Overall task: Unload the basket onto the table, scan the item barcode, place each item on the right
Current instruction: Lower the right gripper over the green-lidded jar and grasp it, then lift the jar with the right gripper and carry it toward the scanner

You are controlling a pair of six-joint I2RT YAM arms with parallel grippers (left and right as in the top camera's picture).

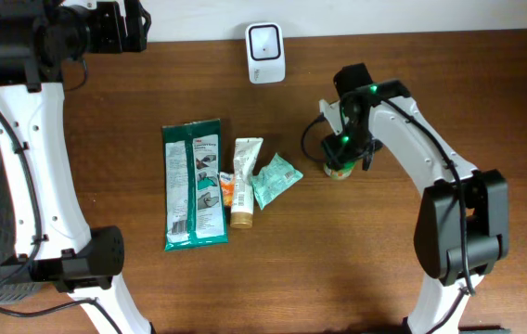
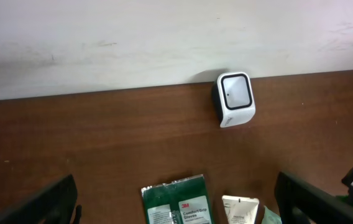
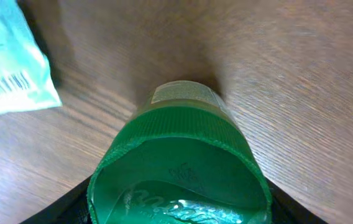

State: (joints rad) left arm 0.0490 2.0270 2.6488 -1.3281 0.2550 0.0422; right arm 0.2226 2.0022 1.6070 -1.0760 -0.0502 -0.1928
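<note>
Small green-lidded jar [image 3: 179,168], contents hidden under its lid, sits between right fingers [image 3: 64,211], contact impossible to tell; left fingers [image 2: 46,202] spread wide, empty.

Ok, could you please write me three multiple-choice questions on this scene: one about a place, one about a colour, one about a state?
1. Where does the white scanner stand?
A. at the far edge of the table
B. at the near edge
C. on the floor

2. What colour is the jar cap?
A. red
B. green
C. white

3. In what state is the left claw?
A. open, with nothing in it
B. shut on a cup
C. shut tight, empty

Answers:
1 A: the overhead view shows the scanner at the top edge of the wood, far from the arm bases.
2 B: the right wrist view shows a ribbed green cap.
3 A: the left wrist view shows its two fingers wide apart, with the glove packet and white tube in view between them, neither held.
</note>
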